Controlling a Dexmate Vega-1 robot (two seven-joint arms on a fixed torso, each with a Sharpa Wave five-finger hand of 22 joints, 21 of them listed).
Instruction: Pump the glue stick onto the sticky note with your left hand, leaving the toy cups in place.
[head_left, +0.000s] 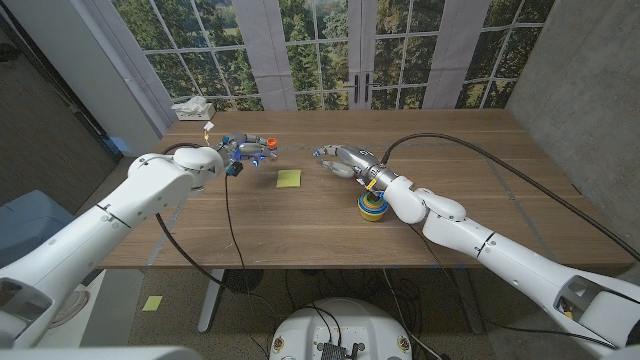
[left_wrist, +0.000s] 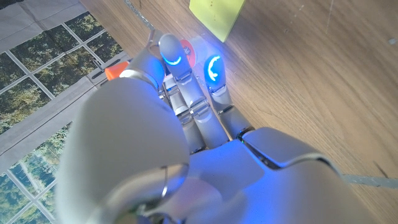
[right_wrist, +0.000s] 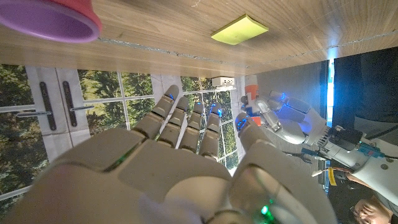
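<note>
My left hand (head_left: 243, 151) hovers over the table's far left part and grips the glue stick (head_left: 271, 146), whose orange end points up and away, toward the windows. In the left wrist view that hand's fingers (left_wrist: 186, 81) curl around the glue stick (left_wrist: 115, 70), with the yellow sticky note (left_wrist: 215, 15) just beyond the fingertips. The sticky note (head_left: 289, 179) lies flat near the table's centre, a little nearer than the left hand. My right hand (head_left: 341, 160) is held open beside it. The stacked toy cups (head_left: 373, 207) stand under my right forearm. The right wrist view shows a cup's rim (right_wrist: 50, 18), the note (right_wrist: 239, 30) and the left hand (right_wrist: 283, 118).
A white tissue box (head_left: 193, 107) sits at the table's far left corner. Black cables (head_left: 232, 225) trail from both arms across the wooden table (head_left: 470, 160). Windows stand behind the table's far edge.
</note>
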